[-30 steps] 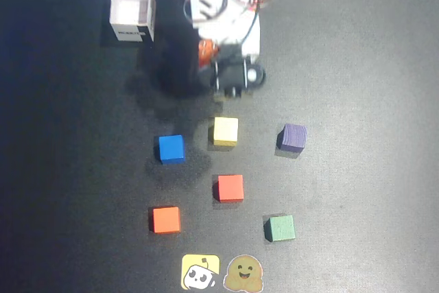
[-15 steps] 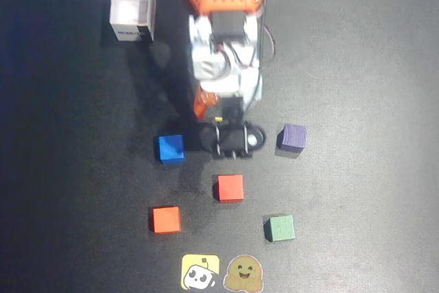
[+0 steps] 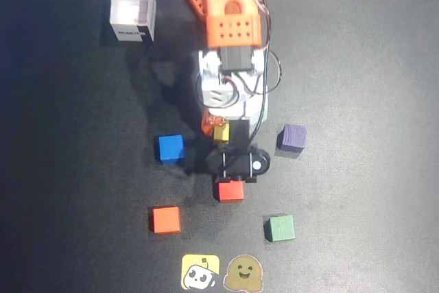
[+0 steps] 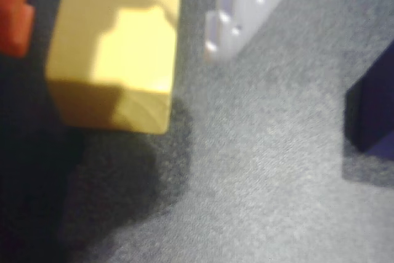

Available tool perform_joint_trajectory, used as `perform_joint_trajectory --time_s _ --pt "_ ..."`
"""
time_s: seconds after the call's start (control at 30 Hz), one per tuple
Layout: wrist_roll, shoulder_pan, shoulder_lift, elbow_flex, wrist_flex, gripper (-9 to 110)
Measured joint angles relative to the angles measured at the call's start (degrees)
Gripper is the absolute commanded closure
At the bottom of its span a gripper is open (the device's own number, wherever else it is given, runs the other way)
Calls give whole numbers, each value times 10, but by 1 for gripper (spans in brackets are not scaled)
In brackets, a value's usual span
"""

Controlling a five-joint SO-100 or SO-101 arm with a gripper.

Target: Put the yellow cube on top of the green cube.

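small plain cubes: six – one pale-yellow cube (image 3: 221, 132), one dark-green cube (image 3: 279, 228), two red, blue, purple
jaws: honestly can't tell

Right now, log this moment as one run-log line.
pincer: at yellow cube, grasp unclear | green cube: apart, nothing on top | stacking: not yet done

From my overhead view I look straight down on the whole dark mat (image 3: 82, 135). My wrist view sits very near it, angled down. Both share the yellow cube (image 3: 221, 132) (image 4: 114, 60).
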Motion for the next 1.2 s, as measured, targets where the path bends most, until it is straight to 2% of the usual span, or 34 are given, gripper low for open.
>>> perform_joint_trajectory --time_s 0.33,0.53,0.97,1.2 --pt "0 0 -61 0 -25 85" --pt "0 0 -69 0 -38 96" --pt "0 0 -66 1 -39 96" --pt "-3 0 -56 -84 47 96"
